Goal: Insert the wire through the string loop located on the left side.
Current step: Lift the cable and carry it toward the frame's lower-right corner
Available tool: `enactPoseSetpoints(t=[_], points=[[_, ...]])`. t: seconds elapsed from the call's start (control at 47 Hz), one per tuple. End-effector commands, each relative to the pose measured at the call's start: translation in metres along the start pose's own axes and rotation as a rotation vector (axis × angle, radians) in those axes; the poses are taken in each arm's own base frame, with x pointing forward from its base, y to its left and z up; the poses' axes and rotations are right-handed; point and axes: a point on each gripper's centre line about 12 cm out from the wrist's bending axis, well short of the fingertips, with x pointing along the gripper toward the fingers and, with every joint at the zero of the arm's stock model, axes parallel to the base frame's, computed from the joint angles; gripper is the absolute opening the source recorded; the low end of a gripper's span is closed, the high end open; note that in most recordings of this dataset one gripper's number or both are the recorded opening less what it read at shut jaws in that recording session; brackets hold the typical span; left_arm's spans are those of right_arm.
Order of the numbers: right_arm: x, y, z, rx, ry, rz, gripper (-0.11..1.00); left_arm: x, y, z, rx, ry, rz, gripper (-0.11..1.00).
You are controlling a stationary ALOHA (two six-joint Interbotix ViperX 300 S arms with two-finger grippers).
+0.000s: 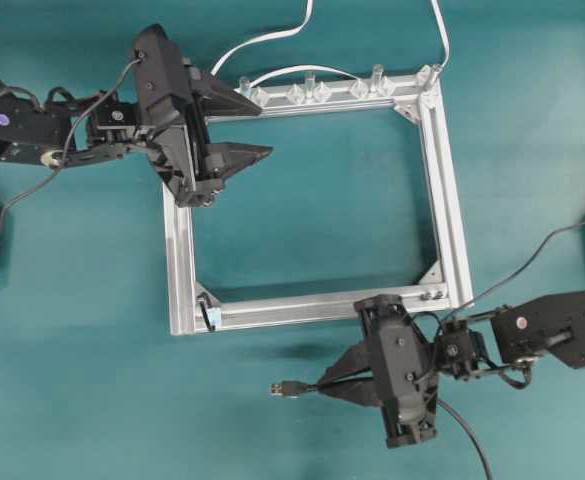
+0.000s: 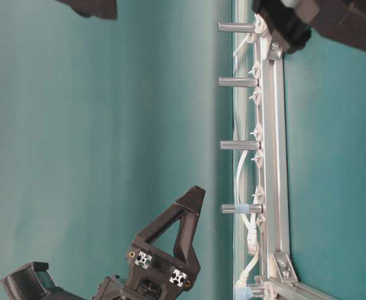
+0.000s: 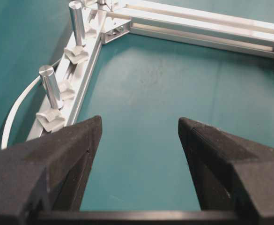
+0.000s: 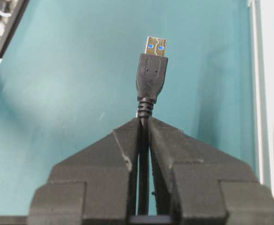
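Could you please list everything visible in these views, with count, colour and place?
frame: one, silver aluminium, square, centre of table
posts: five, silver, upright along the frame's far bar
clips: several, clear, on the same bar
white cables: two, white, behind the far bar
string loop: one, dark with pale blue, frame's near-left corner
wire: one, black with metal-tipped plug, held near the frame's front bar
table: one, teal
left pincer: one, black, open over the frame's far-left corner
right pincer: one, black, shut on the wire
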Motion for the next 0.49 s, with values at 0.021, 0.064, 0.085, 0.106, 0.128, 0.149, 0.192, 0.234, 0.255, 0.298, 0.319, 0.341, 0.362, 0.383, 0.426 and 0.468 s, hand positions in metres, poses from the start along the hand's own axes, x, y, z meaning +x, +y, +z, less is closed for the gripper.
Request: enactPoseSetpoints(t=[0.021,0.064,0.085,0.106,0.128,0.149,0.192,0.234,0.255,0.298,0.319,0.341,0.362,0.383,0.426,0.468], points=[[-0.006,0.002,0.016,0.007,-0.045,0.01,0.1,-0.003,-0.002,0.013,0.008,-0.041,-0.006,0.72],[-0.005,0.001,0.016,0.007,-0.044,0.006,0.1,-0.003,-0.002,0.013,0.008,-0.041,-0.006,0.72],[-0.005,0.0,0.017,0.009,-0.043,0.004,0.1,-0.003,-0.002,0.013,0.008,-0.041,-0.006,0.72],[-0.005,-0.002,0.017,0.01,-0.043,0.001,0.1,-0.003,-0.002,0.013,0.008,-0.041,-0.006,0.72],[-0.006,-0.002,0.017,0.011,-0.041,0.0,0.1,-0.003,-0.002,0.013,0.008,-0.041,-0.006,0.72],[-0.006,-0.003,0.018,0.011,-0.04,-0.001,0.1,-0.003,-0.002,0.013,0.008,-0.041,-0.006,0.72],[-0.007,-0.005,0.019,0.012,-0.037,-0.005,0.1,-0.004,-0.002,0.013,0.008,-0.041,-0.006,0.72],[-0.007,-0.007,0.02,0.013,-0.03,-0.01,0.1,-0.003,-0.002,0.012,0.008,-0.04,-0.006,0.72],[-0.008,-0.008,0.02,0.012,-0.027,-0.011,0.1,-0.003,-0.002,0.012,0.008,-0.04,-0.006,0.72],[-0.009,-0.011,0.022,0.011,-0.024,-0.016,0.1,-0.003,-0.002,0.012,0.008,-0.04,-0.006,0.72],[-0.01,-0.012,0.022,0.01,-0.02,-0.017,0.1,-0.003,-0.002,0.012,0.008,-0.038,-0.006,0.72],[-0.011,-0.014,0.023,0.009,-0.021,-0.02,0.1,-0.003,-0.002,0.012,0.008,-0.04,-0.006,0.72],[-0.012,-0.015,0.024,0.01,-0.025,-0.022,0.1,-0.003,-0.002,0.012,0.008,-0.04,-0.006,0.72],[-0.012,-0.016,0.024,0.006,-0.026,-0.023,0.1,-0.003,-0.002,0.012,0.008,-0.04,-0.006,0.72],[-0.015,-0.021,0.027,0.001,-0.028,-0.03,0.1,-0.004,-0.002,0.012,0.008,-0.038,-0.006,0.72],[-0.017,-0.024,0.029,-0.002,-0.032,-0.037,0.1,-0.004,-0.002,0.011,0.009,-0.037,-0.007,0.72]])
